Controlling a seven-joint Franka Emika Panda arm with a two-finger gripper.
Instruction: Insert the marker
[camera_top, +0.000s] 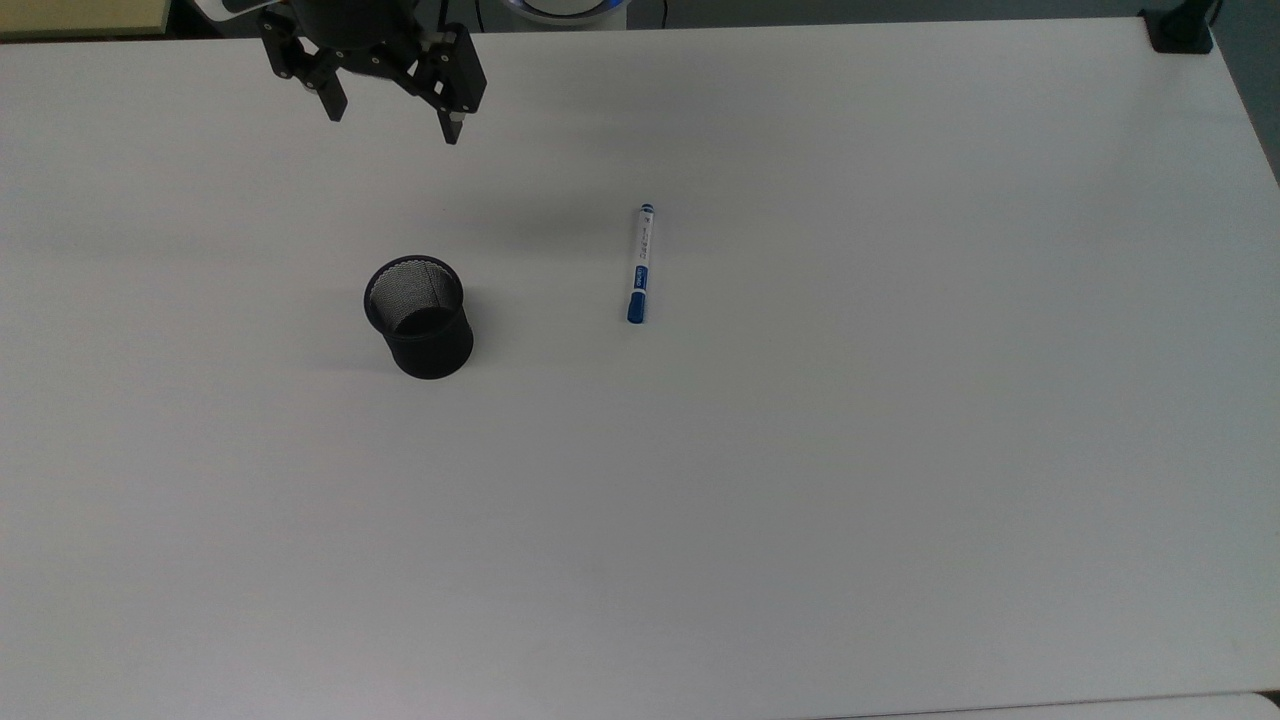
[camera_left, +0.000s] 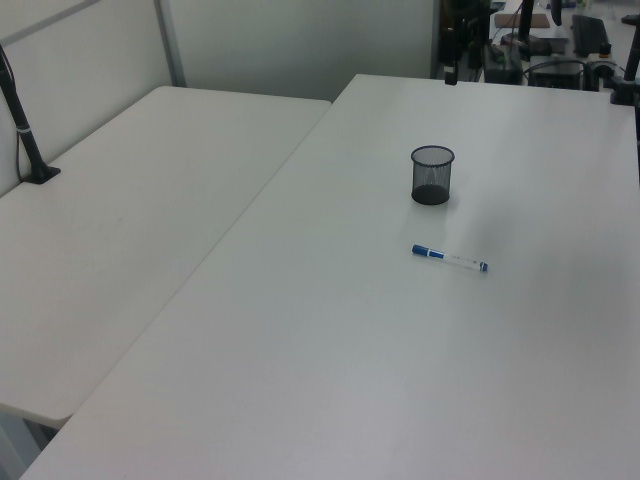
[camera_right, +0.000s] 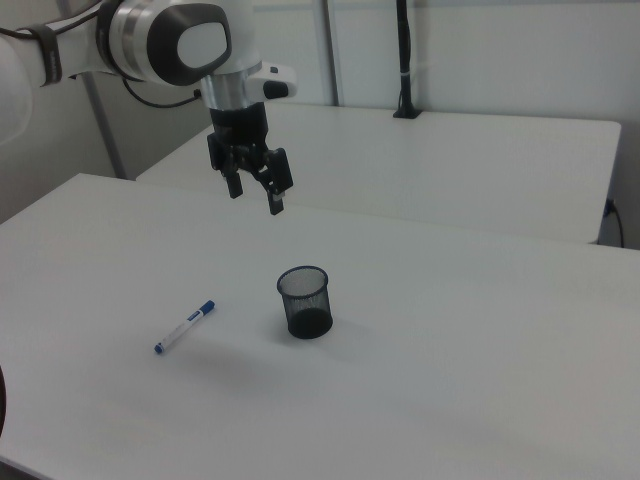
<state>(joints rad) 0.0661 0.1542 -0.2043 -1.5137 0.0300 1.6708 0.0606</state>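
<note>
The marker (camera_top: 640, 263) lies flat on the white table (camera_top: 800, 450), white barrel with blue ends, right of the black mesh cup (camera_top: 420, 315) in the top view. It shows again as the marker (camera_left: 450, 258) and the marker (camera_right: 186, 326). The cup (camera_left: 432, 175) (camera_right: 304, 301) stands upright and looks empty. My gripper (camera_top: 393, 118) hangs open in the air above the table's far edge, well clear of both things, nothing between its fingers. In the right view the gripper (camera_right: 255, 199) is above and left of the cup.
A second white table (camera_left: 130, 210) adjoins on the left view's left, with a black clamp post (camera_left: 25, 120) on it. A black clamp (camera_top: 1180, 30) sits at the top view's upper right corner. Wide bare table surface surrounds the cup and marker.
</note>
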